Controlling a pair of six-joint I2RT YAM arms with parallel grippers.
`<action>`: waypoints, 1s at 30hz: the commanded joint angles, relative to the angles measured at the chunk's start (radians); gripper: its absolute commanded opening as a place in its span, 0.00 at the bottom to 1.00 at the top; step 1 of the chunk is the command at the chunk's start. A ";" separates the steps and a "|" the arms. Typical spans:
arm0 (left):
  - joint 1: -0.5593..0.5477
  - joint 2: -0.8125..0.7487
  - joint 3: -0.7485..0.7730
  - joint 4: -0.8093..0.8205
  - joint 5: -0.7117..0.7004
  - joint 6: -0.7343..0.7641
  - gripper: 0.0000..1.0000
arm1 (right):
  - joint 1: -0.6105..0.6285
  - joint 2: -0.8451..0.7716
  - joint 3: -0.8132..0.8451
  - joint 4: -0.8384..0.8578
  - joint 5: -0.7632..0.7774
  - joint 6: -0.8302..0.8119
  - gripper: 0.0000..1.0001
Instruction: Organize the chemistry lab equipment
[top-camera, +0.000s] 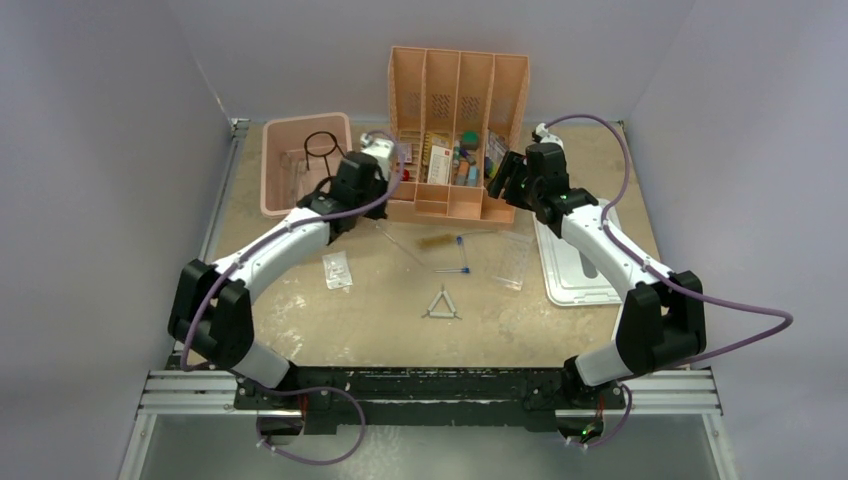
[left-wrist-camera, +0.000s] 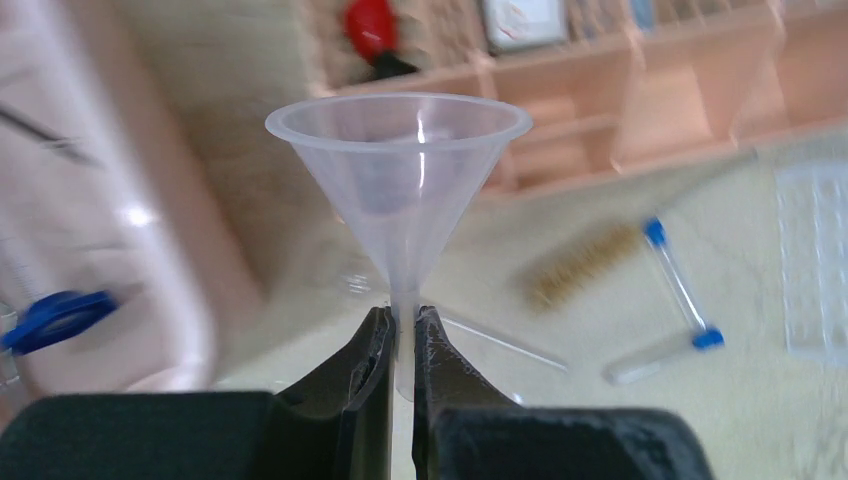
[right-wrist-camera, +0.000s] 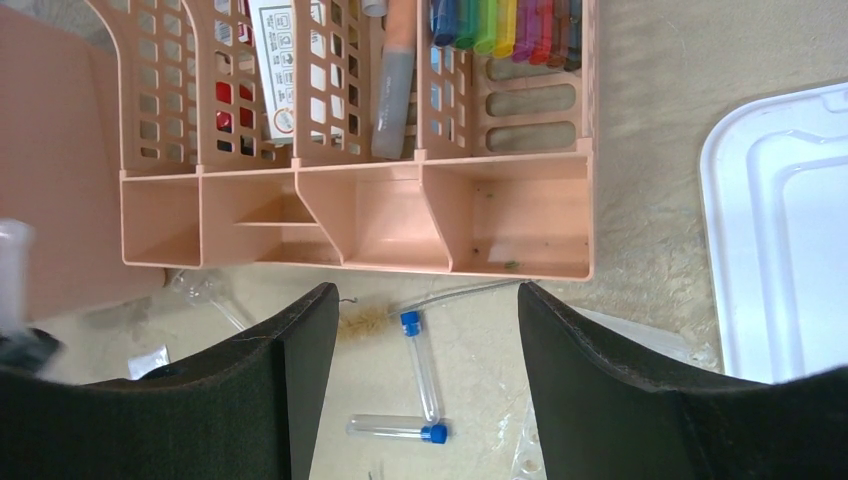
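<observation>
My left gripper (left-wrist-camera: 401, 325) is shut on the stem of a clear plastic funnel (left-wrist-camera: 400, 170), held mouth up between the pink bin and the orange organizer; it can't be made out in the top view (top-camera: 383, 158). My right gripper (right-wrist-camera: 425, 290) is open and empty, above the table in front of the organizer (top-camera: 505, 178). Two thin blue-capped tubes (right-wrist-camera: 422, 365) (right-wrist-camera: 395, 430) lie below it beside a tan brush (right-wrist-camera: 365, 322). The white triangle (top-camera: 441, 305), a clear packet (top-camera: 337, 270) and the clear tube rack (top-camera: 512, 260) lie on the table. The black wire tripod (top-camera: 320, 150) stands in the pink bin.
The pink bin (top-camera: 285, 190) is at the back left. The orange divided organizer (top-camera: 455, 205) with colourful items stands at the back middle. The white lid (top-camera: 585, 275) lies at the right. Grey walls close in the table's sides and back.
</observation>
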 joint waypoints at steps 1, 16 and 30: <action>0.148 -0.083 0.052 0.004 0.003 -0.131 0.00 | 0.005 -0.009 0.008 0.039 -0.003 0.011 0.68; 0.374 0.006 0.174 -0.261 -0.028 -0.257 0.00 | 0.006 0.081 0.094 -0.018 -0.034 0.008 0.68; 0.472 0.211 0.319 -0.312 0.004 -0.256 0.00 | 0.006 0.145 0.190 -0.120 -0.030 0.029 0.68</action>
